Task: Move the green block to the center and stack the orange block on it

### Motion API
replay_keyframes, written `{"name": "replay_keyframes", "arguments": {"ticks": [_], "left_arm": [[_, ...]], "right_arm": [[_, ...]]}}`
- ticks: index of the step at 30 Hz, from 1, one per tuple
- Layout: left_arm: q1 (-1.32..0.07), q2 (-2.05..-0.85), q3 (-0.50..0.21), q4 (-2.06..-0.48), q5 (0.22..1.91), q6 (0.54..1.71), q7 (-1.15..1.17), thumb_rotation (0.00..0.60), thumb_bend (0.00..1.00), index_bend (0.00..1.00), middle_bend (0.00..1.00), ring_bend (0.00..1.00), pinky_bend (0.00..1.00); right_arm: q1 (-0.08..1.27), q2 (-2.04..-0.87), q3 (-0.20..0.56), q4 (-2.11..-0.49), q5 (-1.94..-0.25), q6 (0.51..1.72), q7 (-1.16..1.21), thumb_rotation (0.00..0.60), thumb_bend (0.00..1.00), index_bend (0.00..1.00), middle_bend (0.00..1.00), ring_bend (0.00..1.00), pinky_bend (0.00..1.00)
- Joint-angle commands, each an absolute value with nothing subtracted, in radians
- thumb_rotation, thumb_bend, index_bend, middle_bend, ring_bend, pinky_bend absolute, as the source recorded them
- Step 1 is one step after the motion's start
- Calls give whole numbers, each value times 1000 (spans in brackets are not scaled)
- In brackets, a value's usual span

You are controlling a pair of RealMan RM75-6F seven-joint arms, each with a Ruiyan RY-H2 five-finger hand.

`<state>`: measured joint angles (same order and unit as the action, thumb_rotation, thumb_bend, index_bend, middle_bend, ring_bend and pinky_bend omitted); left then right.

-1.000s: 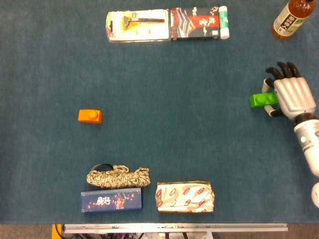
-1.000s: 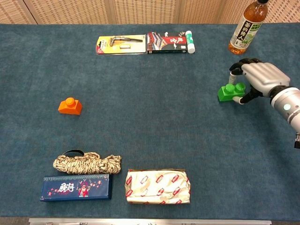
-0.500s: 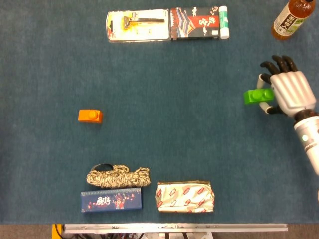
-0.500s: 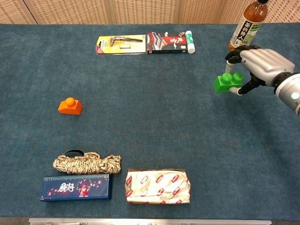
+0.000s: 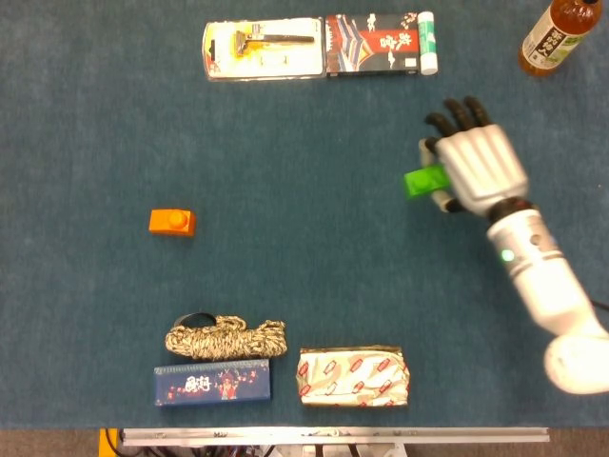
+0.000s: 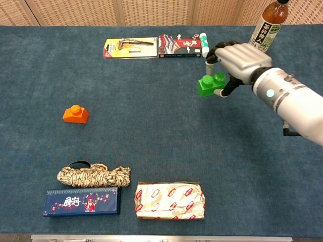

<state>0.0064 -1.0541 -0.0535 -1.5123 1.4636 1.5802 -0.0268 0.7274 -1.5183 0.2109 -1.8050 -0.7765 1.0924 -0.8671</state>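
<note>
Right of the table's centre, toward the far edge, the right hand grasps the green block clear of the surface; its fingers close around the block's right end, so the block projects leftward, long axis running left to right. The table's centre lies further left and nearer. The orange block rests by the left edge, well apart. The left hand is out of view. The bottle's label writing is partly legible.

The rope coil lies just behind the long box, with the wrapped packet to their right.
</note>
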Motion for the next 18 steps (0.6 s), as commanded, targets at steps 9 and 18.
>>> {"name": "replay_keyframes", "arguments": {"ticks": [9,18], "left_arm": [[31,-1034,-42,-1486,1464,1588,-95,600,282,288,135,29,253],[41,-1033,-40,-1475,1462,1592,-105,600,282,309,135,29,252]], "right_arm": [[892,-1682,262,-1791,-672,1156,-1000,600,367,699,203,2,22],[985,-1800,289,-1705,-599,1189,-1047,600,367,699,203,2,22]]}}
